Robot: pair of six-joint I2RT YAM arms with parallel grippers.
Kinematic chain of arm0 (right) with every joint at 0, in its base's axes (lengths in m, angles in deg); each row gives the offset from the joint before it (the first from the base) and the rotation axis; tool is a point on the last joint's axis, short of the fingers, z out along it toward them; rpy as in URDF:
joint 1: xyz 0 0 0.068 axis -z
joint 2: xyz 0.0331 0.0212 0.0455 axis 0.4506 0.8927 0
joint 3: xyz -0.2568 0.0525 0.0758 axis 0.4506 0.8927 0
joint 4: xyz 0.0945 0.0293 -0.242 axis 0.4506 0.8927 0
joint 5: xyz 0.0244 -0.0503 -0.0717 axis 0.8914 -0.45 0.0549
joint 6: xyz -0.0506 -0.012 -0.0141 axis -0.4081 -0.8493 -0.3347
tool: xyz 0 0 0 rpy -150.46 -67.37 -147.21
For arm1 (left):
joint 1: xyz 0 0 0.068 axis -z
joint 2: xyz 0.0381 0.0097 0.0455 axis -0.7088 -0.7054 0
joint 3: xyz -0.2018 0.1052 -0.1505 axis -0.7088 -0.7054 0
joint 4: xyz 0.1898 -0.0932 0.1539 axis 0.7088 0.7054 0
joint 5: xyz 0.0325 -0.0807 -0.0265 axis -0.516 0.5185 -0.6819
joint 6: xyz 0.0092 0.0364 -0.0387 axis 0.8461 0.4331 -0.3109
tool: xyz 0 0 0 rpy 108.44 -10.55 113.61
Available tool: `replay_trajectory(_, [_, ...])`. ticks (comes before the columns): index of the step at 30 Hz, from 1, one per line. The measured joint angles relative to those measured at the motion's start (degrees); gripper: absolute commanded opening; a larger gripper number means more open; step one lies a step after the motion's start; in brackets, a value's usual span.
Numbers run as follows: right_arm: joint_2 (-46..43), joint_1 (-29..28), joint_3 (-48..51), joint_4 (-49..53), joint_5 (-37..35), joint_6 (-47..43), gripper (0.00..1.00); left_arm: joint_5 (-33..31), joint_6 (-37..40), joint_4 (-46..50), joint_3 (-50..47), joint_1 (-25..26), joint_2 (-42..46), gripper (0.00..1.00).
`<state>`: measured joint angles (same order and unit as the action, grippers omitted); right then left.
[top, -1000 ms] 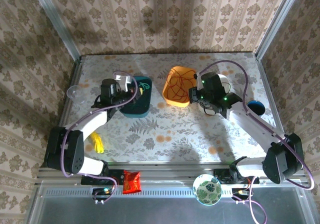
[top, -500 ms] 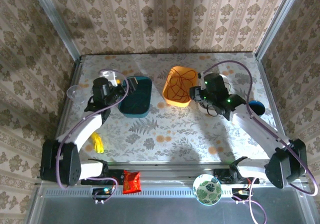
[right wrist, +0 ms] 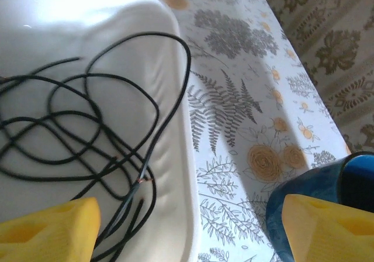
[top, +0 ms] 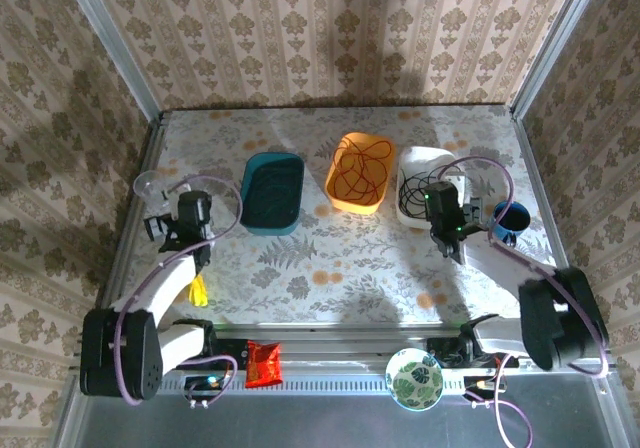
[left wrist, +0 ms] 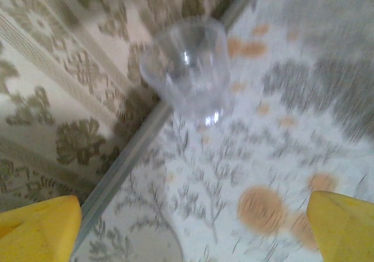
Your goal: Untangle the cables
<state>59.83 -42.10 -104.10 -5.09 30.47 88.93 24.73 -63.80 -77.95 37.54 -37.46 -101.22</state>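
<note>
The left end effector (left wrist: 190, 224) gapes open above the counter (top: 330, 268) near a clear cup (left wrist: 187, 69). The teal bin's (top: 272, 193) contents are perhaps too dark to read. A red cable (top: 360, 168) fills the orange bin (top: 338, 196). A black cable (right wrist: 87, 127) lies in the white bin (right wrist: 117, 16), with the right end effector (right wrist: 187, 224) wide open above it.

On the floral table (top: 330, 258) sit a teal bin (top: 268, 226), orange bin (top: 350, 204), white bin (top: 418, 160), clear cup (top: 147, 184) and blue cup (top: 512, 218).

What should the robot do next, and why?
Probably draw both arms back to rest: the red cable lies alone in the orange bin, the black cable alone in the white bin, and the left gripper and right gripper are open, holding nothing.
</note>
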Motion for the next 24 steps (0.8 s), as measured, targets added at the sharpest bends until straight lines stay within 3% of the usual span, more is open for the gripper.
replay_trajectory(2, [3.5, 0.2, 1.9, -6.8, -0.8, -1.3, 0.91, 0.6, 1.7, -2.2, -1.4, -0.3, -4.2, 1.0])
replay_trajectory(3, [4.8, 0.3, 2.9, -10.9, -0.7, -2.5, 1.0, 1.3, 2.8, -4.1, -1.5, -0.4, -6.4, 1.0])
replay_trajectory(7, [8.7, 1.6, 6.3, -26.7, 2.9, -6.6, 1.0, 6.9, 6.9, -15.7, -1.6, -1.2, -11.1, 1.0])
replay_trajectory(14, [10.1, 11.8, 7.7, -35.3, 19.4, -5.7, 1.0, 20.6, 9.7, -28.6, -1.5, -2.9, -15.6, 1.0])
replay_trajectory(16, [10.6, 13.9, 9.0, -37.9, 23.7, -5.5, 1.0, 24.3, 10.1, -38.8, -3.5, -3.3, -19.8, 1.0])
replay_trajectory(24, [10.8, 13.9, 9.7, -40.8, 31.1, -5.5, 1.0, 29.2, 9.4, -45.3, -6.7, -6.3, -23.1, 1.0])
